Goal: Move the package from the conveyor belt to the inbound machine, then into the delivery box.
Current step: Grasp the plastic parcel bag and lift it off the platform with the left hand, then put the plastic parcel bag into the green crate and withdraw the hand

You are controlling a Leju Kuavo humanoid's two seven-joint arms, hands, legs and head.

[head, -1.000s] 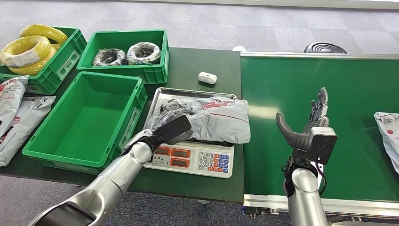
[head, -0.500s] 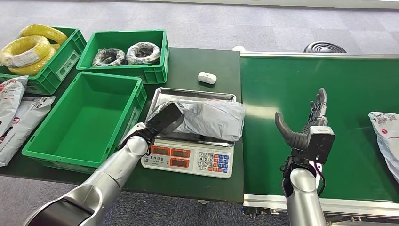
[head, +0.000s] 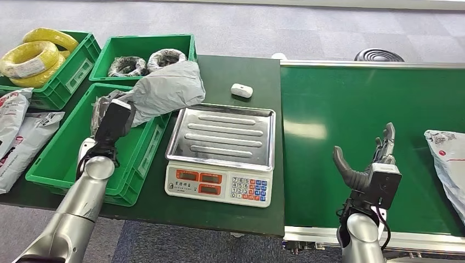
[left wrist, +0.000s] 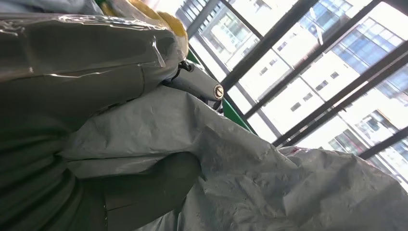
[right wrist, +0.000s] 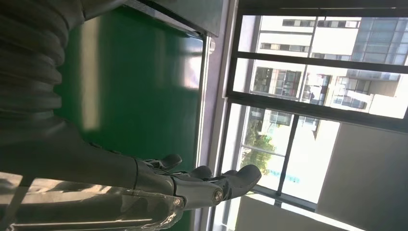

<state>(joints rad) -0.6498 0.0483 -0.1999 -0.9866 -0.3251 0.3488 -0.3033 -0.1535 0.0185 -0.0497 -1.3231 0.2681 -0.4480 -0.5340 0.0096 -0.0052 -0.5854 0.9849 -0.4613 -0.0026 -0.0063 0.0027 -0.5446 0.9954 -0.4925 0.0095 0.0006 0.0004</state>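
My left hand (head: 112, 125) grips a grey plastic package (head: 165, 89) and holds it in the air over the near green box (head: 66, 174), its far end reaching over the box's right wall. In the left wrist view the crumpled package (left wrist: 269, 187) lies against my hand (left wrist: 57, 159). The scale (head: 219, 183) carries a bare steel tray (head: 222, 136). Over the green conveyor belt (head: 340, 98) my right hand (head: 367, 164) hovers with fingers spread and nothing in it. The right wrist view shows that hand (right wrist: 120, 173) empty too. Another grey package (head: 447, 159) lies on the belt at the right edge.
A white small device (head: 242, 90) lies on the dark table behind the scale. Further back stand one green crate with wire coils (head: 147, 63) and another with yellow cable rolls (head: 38, 55). Grey bags (head: 16, 131) lie at the left edge.
My left hand has lifted the grey package off the scale tray and swung it left over the near green box. My right hand dropped slightly; the belt's package moved left.
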